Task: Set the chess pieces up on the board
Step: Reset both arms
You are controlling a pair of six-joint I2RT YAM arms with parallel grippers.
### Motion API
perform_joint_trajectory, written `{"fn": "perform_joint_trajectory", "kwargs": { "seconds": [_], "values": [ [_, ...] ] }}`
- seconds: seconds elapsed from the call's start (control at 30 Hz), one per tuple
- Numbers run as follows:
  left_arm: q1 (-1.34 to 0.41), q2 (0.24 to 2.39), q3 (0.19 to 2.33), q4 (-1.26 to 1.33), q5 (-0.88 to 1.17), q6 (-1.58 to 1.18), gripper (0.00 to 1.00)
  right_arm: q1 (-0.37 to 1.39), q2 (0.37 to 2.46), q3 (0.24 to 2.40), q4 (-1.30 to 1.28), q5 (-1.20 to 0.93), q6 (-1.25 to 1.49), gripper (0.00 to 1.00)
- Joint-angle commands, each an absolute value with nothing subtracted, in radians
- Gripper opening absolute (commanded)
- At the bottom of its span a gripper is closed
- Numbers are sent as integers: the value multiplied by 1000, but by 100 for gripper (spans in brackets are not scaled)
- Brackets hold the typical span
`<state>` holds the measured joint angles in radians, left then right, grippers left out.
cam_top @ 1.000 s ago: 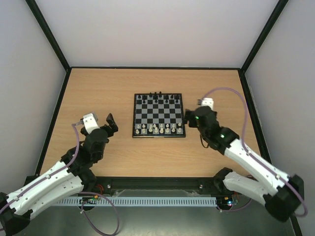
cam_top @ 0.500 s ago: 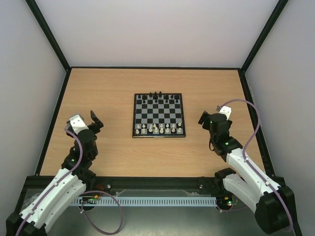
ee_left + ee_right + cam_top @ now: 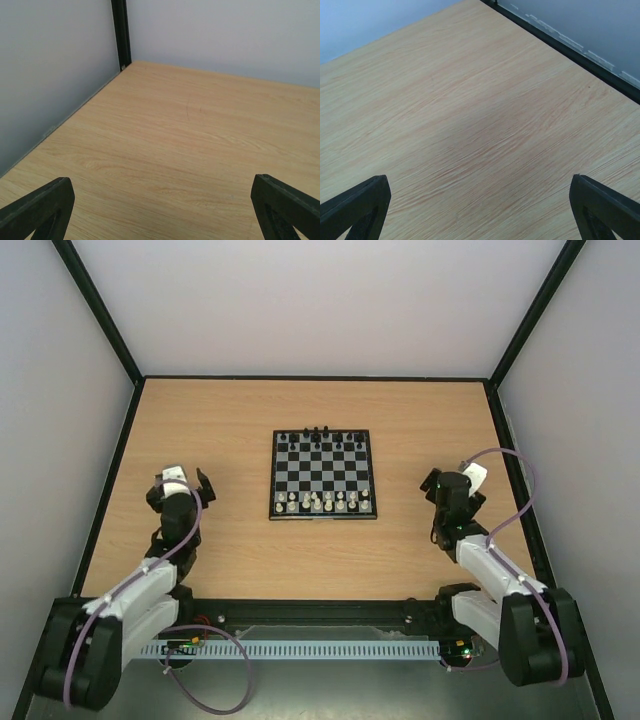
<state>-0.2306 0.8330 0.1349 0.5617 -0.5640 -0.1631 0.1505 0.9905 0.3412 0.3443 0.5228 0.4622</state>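
Observation:
The board (image 3: 323, 475) lies in the middle of the table in the top view. The whitish chess pieces (image 3: 322, 503) stand in its two near rows, and the black figures (image 3: 322, 436) in its far rows. My left gripper (image 3: 183, 483) is open and empty, well left of the board. My right gripper (image 3: 446, 485) is open and empty, right of the board. In the left wrist view the gripper (image 3: 160, 210) shows only bare wood between wide-apart fingertips (image 3: 40, 207). The right wrist view gripper (image 3: 480, 210) shows the same, with a fingertip (image 3: 602, 207) at each lower corner. Neither wrist view shows the board.
Grey walls with black frame posts (image 3: 121, 32) close the table on the left, far and right sides. A black rail (image 3: 570, 52) edges the table on the right. Both arms are folded back near their bases at the near edge.
Both arms have pulled back from the board towards their bases. The right gripper moved right, away from the board's right edge. The left gripper moved left. The pieces have not moved.

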Motion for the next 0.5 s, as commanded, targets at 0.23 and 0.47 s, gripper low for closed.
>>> {"fn": "perform_joint_trajectory", "kwargs": {
  "seconds": [0.23,0.47],
  "values": [
    [-141,1276,251,890,-446,-160,100,122,1202,281,697,724,480,99],
    [-92,1412,344,926,-427,-144,100,101,1324,287,858,731,424,99]
  ]
}}
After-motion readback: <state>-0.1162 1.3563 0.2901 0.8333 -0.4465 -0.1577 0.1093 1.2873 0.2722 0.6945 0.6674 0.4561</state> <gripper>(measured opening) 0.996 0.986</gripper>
